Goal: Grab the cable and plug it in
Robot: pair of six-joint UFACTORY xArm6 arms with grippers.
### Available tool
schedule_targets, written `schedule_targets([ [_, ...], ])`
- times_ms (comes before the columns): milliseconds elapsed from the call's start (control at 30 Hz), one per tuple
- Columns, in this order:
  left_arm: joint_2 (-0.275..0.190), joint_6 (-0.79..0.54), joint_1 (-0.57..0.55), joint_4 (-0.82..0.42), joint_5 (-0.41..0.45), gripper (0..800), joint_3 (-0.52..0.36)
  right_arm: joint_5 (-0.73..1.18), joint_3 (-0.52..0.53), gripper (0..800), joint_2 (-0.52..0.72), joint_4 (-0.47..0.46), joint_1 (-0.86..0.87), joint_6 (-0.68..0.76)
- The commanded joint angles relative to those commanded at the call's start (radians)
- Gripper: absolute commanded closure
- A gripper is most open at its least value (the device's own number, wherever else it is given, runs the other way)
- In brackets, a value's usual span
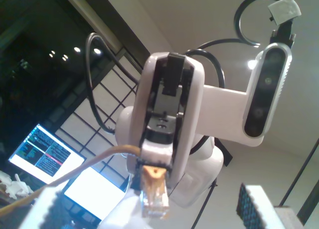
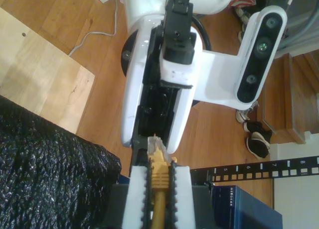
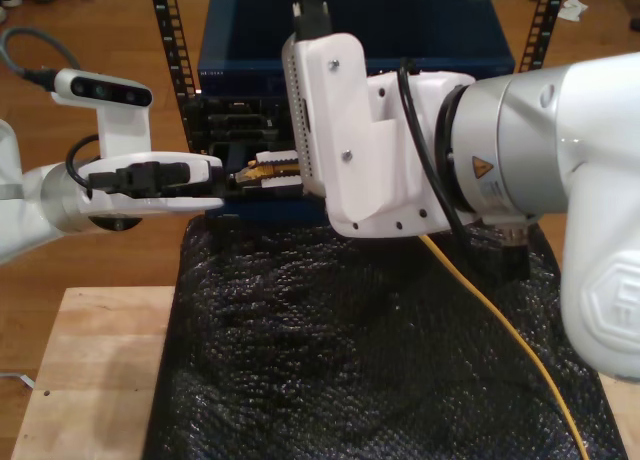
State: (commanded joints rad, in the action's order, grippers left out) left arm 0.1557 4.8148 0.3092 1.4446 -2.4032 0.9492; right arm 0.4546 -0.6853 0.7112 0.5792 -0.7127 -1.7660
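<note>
Fingers (image 2: 133, 199) of my second gripper (image 2: 158, 170) clamp the long yellow-orange network cable (image 2: 158, 189) at the exterior view's centre. My wide-spread first gripper (image 1: 152, 193) should close squarely around its clear plastic plug (image 1: 154, 203).

In the exterior view, my two arms meet above the mat (image 3: 330, 350), the cable (image 3: 500, 325) trailing toward that view's right; the rack (image 3: 240, 40) stands behind them.
</note>
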Motion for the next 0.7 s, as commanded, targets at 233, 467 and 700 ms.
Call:
schedule_targets([
  [233,-0.006,0.0,0.0,0.0,0.005,3,0.002,0.0,-0.014,799,-0.002,-0.003,0.021,0.069],
  [467,-0.008,-0.002,0.002,0.0,0.029,3,0.003,0.002,-0.037,799,-0.002,-0.002,0.15,0.137],
  [700,-0.04,-0.003,0.002,-0.028,0.115,3,0.003,0.041,-0.066,800,-0.041,-0.002,0.193,0.161],
])
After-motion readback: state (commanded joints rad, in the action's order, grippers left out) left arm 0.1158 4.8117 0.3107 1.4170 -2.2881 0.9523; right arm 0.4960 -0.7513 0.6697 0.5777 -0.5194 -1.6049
